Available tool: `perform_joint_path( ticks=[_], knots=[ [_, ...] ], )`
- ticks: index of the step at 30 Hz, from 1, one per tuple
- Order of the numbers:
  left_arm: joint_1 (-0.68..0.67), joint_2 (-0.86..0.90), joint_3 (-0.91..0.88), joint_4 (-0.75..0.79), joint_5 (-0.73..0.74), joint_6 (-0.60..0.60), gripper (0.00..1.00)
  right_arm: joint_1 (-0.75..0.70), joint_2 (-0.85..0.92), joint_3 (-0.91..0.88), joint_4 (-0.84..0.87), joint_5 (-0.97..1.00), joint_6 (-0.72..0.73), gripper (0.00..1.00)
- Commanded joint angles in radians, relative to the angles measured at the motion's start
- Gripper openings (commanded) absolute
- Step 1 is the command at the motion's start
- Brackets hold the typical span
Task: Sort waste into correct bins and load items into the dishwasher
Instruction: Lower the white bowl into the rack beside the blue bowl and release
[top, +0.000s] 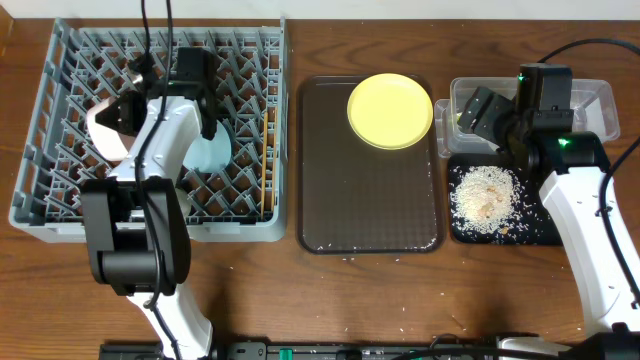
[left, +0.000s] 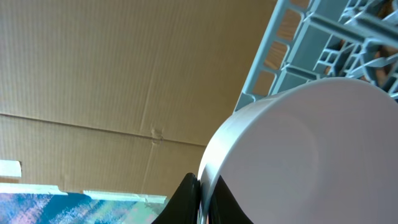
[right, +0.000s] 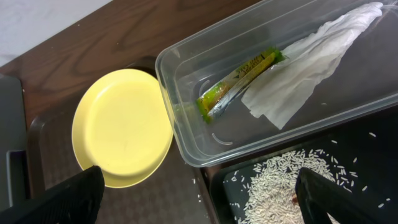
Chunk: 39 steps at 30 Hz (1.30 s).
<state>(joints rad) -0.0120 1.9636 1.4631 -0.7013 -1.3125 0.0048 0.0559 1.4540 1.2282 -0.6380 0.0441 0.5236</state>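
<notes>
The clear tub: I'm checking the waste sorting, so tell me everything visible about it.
The clear tub is a rectangular, transparent plastic box with rounded corners, upright on the table. Inside lie a green-yellow wrapper and crumpled white paper. The black tray with rice sits along its near side; the yellow plate is at its left end, rims overlapping in view, contact unclear.

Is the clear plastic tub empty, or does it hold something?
Not empty: a green-yellow snack wrapper and white paper lie inside the clear plastic tub, seen from the right wrist.
</notes>
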Motion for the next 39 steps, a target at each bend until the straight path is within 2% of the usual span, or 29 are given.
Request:
perform_joint_path(
  ticks=[1,5,10,16,29,33,36,39],
  knots=[
    [-0.014,0.017,-0.005,0.008,-0.008,-0.002,0.08,0.009,0.005,0.002,0.0,0.004,0.014,0.96],
    [-0.021,0.017,-0.005,0.014,0.016,-0.002,0.08,0.009,0.005,0.002,0.0,0.004,0.014,0.97],
    [-0.021,0.017,-0.005,0.012,0.178,-0.002,0.08,0.009,0.005,0.002,0.0,0.003,0.015,0.97],
    [-0.02,0.017,-0.005,0.031,0.272,0.0,0.13,0.009,0.005,0.002,-0.001,0.003,0.015,0.96],
    [-0.021,0.017,-0.005,0.154,0.282,0.033,0.17,0.009,0.005,0.002,-0.002,0.003,0.015,0.97],
    [-0.035,0.014,-0.004,0.132,0.28,0.048,0.4,0.009,0.005,0.002,-0.002,0.003,0.015,0.97],
    [-0.06,0.002,-0.004,0.103,0.28,0.047,0.5,0.009,0.005,0.002,-0.002,0.003,0.015,0.97],
    [-0.087,-0.018,-0.004,0.079,0.281,0.047,0.54,0.009,0.005,0.002,-0.002,0.002,0.015,0.97]
  ],
)
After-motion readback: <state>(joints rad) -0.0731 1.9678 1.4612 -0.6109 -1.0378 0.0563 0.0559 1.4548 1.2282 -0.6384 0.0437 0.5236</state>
